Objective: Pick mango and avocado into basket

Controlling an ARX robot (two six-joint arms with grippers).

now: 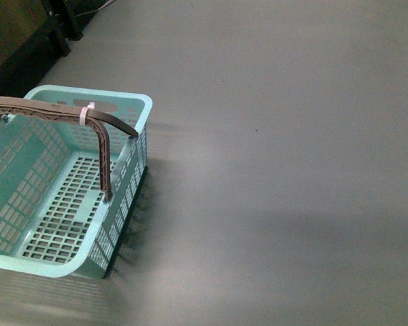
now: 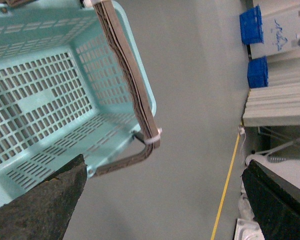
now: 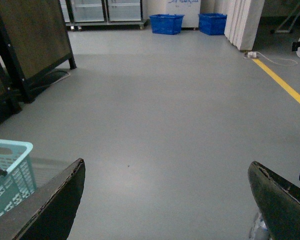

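beyond left gripper | basket, not touching | right gripper well apart

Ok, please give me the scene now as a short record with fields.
basket: light teal, on grey floor, visible part empty
handle: brown, raised, white zip tie
mango: not in view
avocado: not in view
left gripper: open, empty, facing the basket
right gripper: open, empty, facing the floor
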